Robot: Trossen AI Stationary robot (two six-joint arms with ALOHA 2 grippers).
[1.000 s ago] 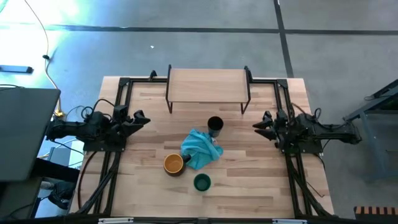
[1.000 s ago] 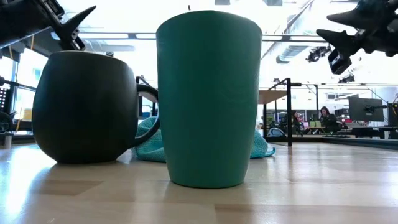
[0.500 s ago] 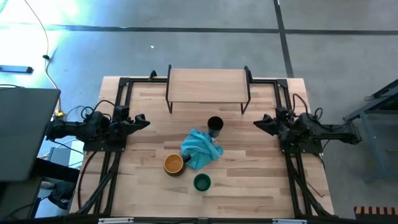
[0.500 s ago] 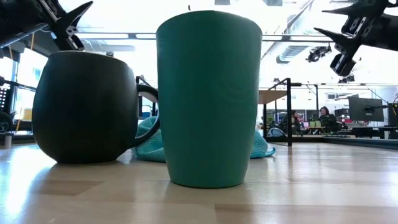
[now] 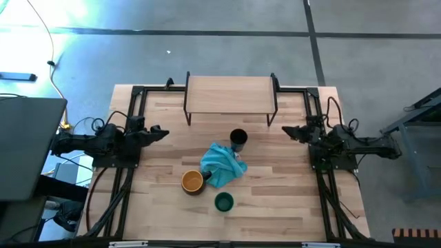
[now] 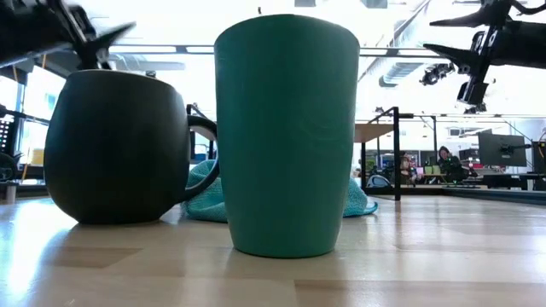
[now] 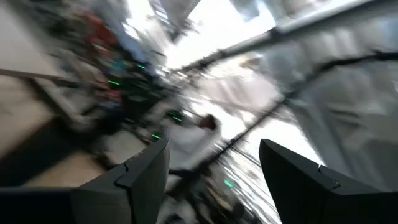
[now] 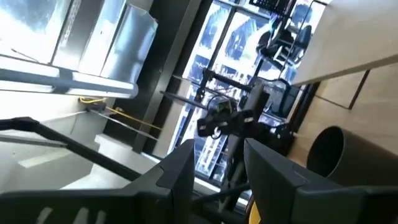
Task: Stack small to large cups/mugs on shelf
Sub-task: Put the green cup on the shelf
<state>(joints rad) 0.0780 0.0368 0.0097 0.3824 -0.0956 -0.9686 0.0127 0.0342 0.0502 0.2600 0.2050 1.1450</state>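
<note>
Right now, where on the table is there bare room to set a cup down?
The shelf top is bare, as is the table right of the green cup. The middle is crowded: black cup, teal cloth, dark mug.

No text, label, brand or number can be read on anything here.

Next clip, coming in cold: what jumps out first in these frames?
In the low view the green cup fills the middle, with the dark mug just beside it. From above, the teal cloth lies crumpled mid-table between the mug with its yellow-orange inside and the black cup. The shelf at the far edge carries nothing, while the left gripper and right gripper sit at the table's sides, both empty.
</note>
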